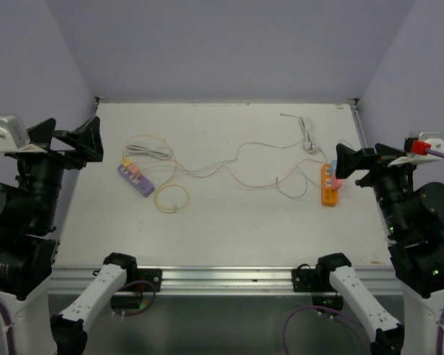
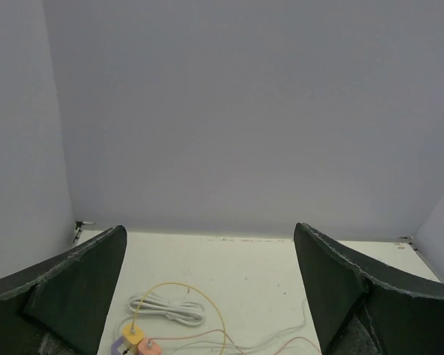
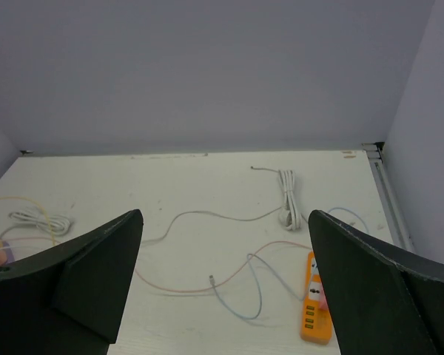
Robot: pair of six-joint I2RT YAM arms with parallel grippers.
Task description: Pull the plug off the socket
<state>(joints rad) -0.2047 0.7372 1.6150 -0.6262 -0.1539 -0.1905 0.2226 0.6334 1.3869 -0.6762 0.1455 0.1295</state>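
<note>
Since both pincers stand wide and hold nothing, the step in hand is judged to be the approach to a plug. The left gripper (image 2: pixel 211 231) hangs over the left edge of the white matte bench (image 1: pixel 229 229) and the right gripper (image 3: pixel 226 216) over the right edge. Each has black wedge-shaped fingers (image 3: pixel 81 281) with rough-cut edges. Two candidate sockets exist. A purple plastic power strip (image 1: pixel 138 181) lies near the left edge, carrying a yellow square plug (image 1: pixel 126 160) and a salmon-pink plug (image 1: pixel 135 170). An orange plastic power strip (image 1: pixel 328 189) lies near the right edge, just beside the right gripper, carrying a bright pink plug (image 1: pixel 337 182). Which plug is intended cannot be told. Strips and plugs look like smooth, hard moulded plastic, light and likely to slide. A thin yellow cable loop (image 1: pixel 172 198) and a bundled white cable (image 1: pixel 149 151) lie limp on the bench. Recommended procedure: press one pincer down on a bare end of the strip, close the other on the plug body across its flat sides, never on the lead, and draw straight along the pin axis. An unbraced strip would probably lift with the plug.
</note>
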